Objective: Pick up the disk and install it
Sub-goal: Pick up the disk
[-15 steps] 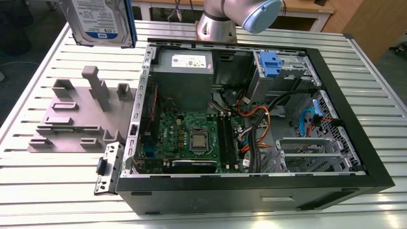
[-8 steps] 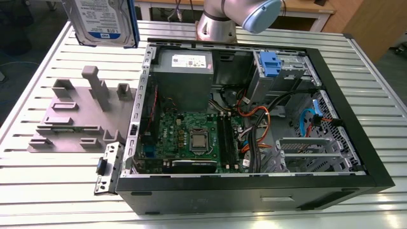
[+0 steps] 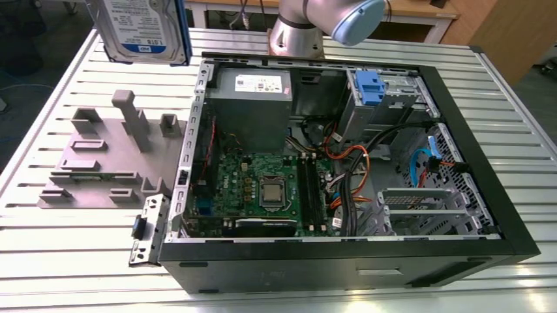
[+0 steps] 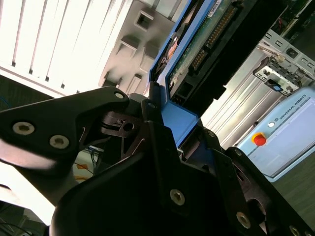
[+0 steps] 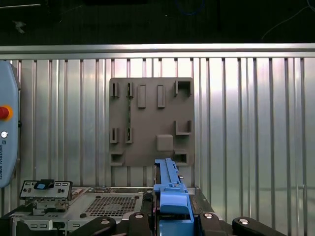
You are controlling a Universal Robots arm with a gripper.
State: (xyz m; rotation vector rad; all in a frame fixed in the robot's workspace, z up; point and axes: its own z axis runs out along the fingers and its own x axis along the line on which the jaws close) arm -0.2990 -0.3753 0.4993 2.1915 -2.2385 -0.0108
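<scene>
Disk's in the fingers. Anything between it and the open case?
Nothing visible. The disk is held up to the exterior view's left of the case, whose side is open. Cables lie low inside, near the blue latch.

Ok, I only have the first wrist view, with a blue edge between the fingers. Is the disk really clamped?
Observer: Yes. In the second wrist view the gripper is shut on the disk, gripping its blue frame.
Operator: Where is it against the case?
Observer: In the exterior view it hangs in the air above the table, to the exterior view's left of the open computer case, label toward the camera.
</scene>
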